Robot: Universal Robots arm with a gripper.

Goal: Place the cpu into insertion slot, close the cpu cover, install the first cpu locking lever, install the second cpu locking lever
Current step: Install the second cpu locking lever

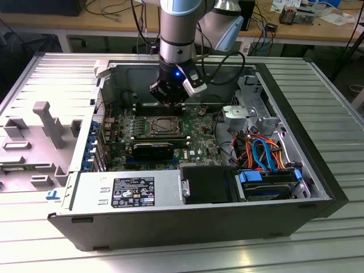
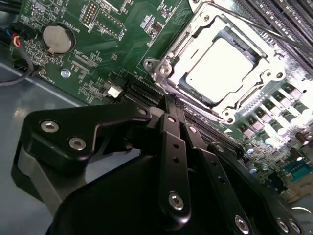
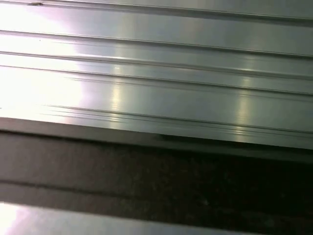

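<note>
The cpu point(image 2: 221, 68) already lies flat in the insertion slot point(image 2: 168, 73), its pale metal top showing through the square window of the cpu cover point(image 2: 208, 25), which looks folded down around the chip in the second wrist view. In the exterior view the same socket sits near the middle of the green board point(image 1: 199, 122) inside the open computer case point(image 1: 318, 170), which lies on its side on the ribbed metal desk point(image 1: 341, 102). The claw point(image 2: 176, 105) hangs just beside the socket's edge, its dark fingers point(image 2: 173, 147) drawn together to a narrow tip with nothing between them, so it is clenched and empty. In the exterior view the claw point(image 1: 169, 99) stands over the far edge of the socket, close to the board. A thin wire lever point(image 2: 274, 36) runs along one side of the frame next to the long memory slots point(image 2: 293, 14); whether it is latched cannot be told. The risks from here, as I judge them: the closed tip is close to the socket and the small parts around it, so a slightly off push could slip off a thin lever and scrape the board, or press on the cover unevenly and stress the chip beneath. The round coin battery point(image 2: 57, 38) sits well apart.
</note>
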